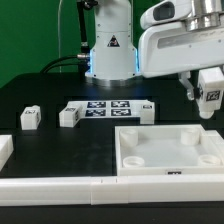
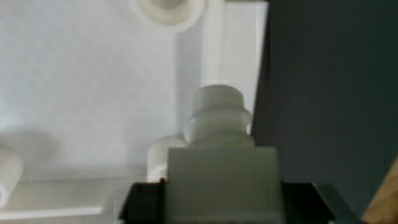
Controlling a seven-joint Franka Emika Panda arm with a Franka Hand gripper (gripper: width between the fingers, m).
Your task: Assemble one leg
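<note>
My gripper (image 1: 209, 92) is shut on a white leg (image 1: 211, 97) with a black-and-white tag, held above the table at the exterior view's right, over the near right corner of the large white rimmed panel (image 1: 135, 150). In the wrist view the leg (image 2: 217, 140) sits between the black fingers (image 2: 146, 200) of the gripper (image 2: 222, 205), its rounded peg end pointing at the panel (image 2: 89, 90) near its edge. A round socket (image 2: 169, 12) shows on the panel. Two more legs (image 1: 30, 118) (image 1: 70, 115) lie on the table at the exterior view's left.
The marker board (image 1: 112, 108) lies flat behind the panel. A long white rail (image 1: 60, 185) runs along the front edge, with a white part (image 1: 4, 150) at the exterior view's far left. The robot base (image 1: 110, 50) stands at the back. Black table (image 2: 329, 90) shows beside the panel.
</note>
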